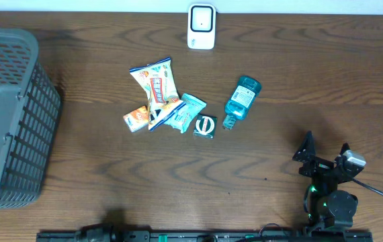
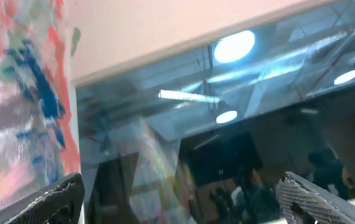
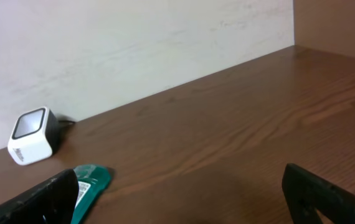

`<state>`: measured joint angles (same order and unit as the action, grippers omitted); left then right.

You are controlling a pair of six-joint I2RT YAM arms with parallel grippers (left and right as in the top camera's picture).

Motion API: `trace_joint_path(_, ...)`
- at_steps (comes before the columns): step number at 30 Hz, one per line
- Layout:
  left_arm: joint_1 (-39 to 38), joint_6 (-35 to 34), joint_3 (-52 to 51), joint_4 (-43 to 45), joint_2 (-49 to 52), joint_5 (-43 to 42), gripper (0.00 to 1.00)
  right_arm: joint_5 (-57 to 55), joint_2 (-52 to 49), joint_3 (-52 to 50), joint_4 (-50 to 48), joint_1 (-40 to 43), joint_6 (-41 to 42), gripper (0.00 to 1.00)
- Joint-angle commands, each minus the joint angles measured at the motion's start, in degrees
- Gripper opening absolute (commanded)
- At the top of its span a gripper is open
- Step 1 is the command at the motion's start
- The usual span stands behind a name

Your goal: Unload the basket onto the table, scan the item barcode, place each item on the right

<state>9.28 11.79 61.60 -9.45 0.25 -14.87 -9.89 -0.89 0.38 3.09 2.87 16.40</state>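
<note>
Seen from overhead, the wooden table (image 1: 312,74) carries the goods for scanning in a loose cluster just left of its middle; a tall snack packet (image 1: 156,82) lies uppermost, its lower end overlapping an orange packet (image 1: 136,119) at its 7 o'clock and a pale teal sachet (image 1: 187,111) at its 4 o'clock; a small dark green square pack (image 1: 205,126) sits just beside the sachet at 4 o'clock from it; a teal mouthwash bottle (image 1: 242,98) lies on its side at 3 o'clock from the cluster, cap end pointing to about 7 o'clock and near the square pack. The white barcode scanner (image 1: 201,27) stands at the table's 12 o'clock edge, well apart from the goods; a grey plastic basket (image 1: 44,114) fills the 9 o'clock side.

The right gripper (image 1: 324,149) hovers at about 4 o'clock on the table, well apart from every item; its jaws stand wide apart with nothing between them; in its wrist view both fingers (image 3: 327,199) frame bare wood, with the scanner at 9 o'clock and the bottle's end at 8 o'clock.

The left gripper (image 2: 180,190) does not show from overhead; its wrist camera looks upward at a glass pane (image 2: 258,124) reflecting ceiling lights, a colourful painted sheet (image 2: 22,93) at 9 o'clock; its jaws are spread wide, holding nothing.
</note>
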Motion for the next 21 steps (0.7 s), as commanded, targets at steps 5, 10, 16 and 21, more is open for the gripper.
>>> trace_joint_path(5, -0.2, -0.37, -9.68, -1.09, -0.09, -0.11, 0.98, -0.04, 0.17, -0.07, 0.13, -0.2, 0.72, 0.99)
trace_joint_path(10, -0.2, -10.8, -17.11, 4.48, -0.09, -10.82, 0.98, -0.04, 0.13, -0.07, 0.13, -0.2, 0.72, 0.99)
trace_joint_path(16, -0.31, -15.28, -20.04, 5.95, -0.09, -11.3, 0.98, -0.04, 0.13, -0.07, 0.13, -0.2, 0.72, 0.99)
trace_joint_path(21, -3.19, -15.56, -20.11, 5.88, -0.09, -11.3, 0.98, -0.07, 0.13, -0.04, 0.13, -0.2, 0.72, 0.99)
